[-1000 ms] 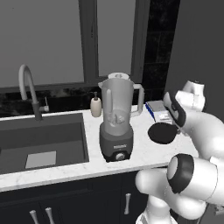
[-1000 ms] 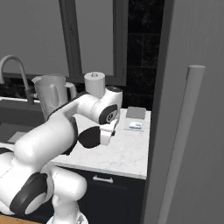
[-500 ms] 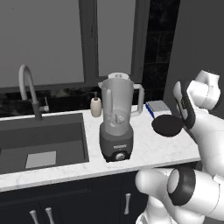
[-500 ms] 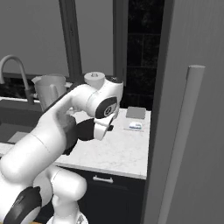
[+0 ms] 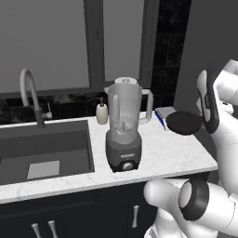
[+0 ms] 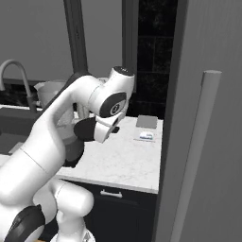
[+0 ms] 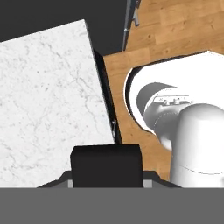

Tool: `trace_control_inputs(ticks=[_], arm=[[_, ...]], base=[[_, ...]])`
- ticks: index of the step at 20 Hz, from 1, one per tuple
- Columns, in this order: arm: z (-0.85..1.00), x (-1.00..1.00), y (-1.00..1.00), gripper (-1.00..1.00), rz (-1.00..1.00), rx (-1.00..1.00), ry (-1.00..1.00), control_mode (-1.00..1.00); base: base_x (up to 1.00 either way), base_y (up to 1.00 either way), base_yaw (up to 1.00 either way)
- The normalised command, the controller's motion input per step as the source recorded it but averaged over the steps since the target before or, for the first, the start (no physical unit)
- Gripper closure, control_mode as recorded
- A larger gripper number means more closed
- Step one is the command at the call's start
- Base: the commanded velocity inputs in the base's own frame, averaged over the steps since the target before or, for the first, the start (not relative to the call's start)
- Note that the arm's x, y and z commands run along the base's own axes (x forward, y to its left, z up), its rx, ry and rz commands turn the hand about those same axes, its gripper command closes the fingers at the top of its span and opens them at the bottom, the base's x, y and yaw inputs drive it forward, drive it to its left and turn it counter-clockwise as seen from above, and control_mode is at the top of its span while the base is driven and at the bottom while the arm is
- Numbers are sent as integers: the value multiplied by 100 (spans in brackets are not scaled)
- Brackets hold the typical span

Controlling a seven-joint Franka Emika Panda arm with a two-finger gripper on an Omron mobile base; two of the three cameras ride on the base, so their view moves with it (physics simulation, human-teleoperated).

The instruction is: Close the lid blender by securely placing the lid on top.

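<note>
Black and flat, the lid (image 5: 184,122) hangs above the marble table (image 5: 167,155), clamped in our pincer (image 5: 201,122), whose fingers are drawn in tight on its edge. Well off to the pincer's left, we see the blender (image 5: 124,124) standing upright on the table, its clear jar open at the top. Beyond the blender sits a small beige soap bottle (image 5: 102,113). We can make out no readable writing or brand on any of them.
</note>
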Motion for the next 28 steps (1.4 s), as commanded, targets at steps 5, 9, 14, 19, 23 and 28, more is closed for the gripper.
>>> trace_control_inputs(ticks=[5, 9, 14, 19, 23, 28], arm=[[55, -15, 21, 100, 0, 8, 0, -100], [49, -16, 29, 100, 0, 7, 0, -100], [48, -18, 34, 100, 0, 7, 0, -100], [38, -3, 44, 100, -2, 6, 0, -100], [33, 0, 48, 100, -4, 4, -1, -100], [34, 2, 30, 100, -8, 7, -1, -100]], base=[[0, 0, 0], [0, 0, 0], [0, 0, 0], [0, 0, 0], [0, 0, 0], [0, 0, 0]])
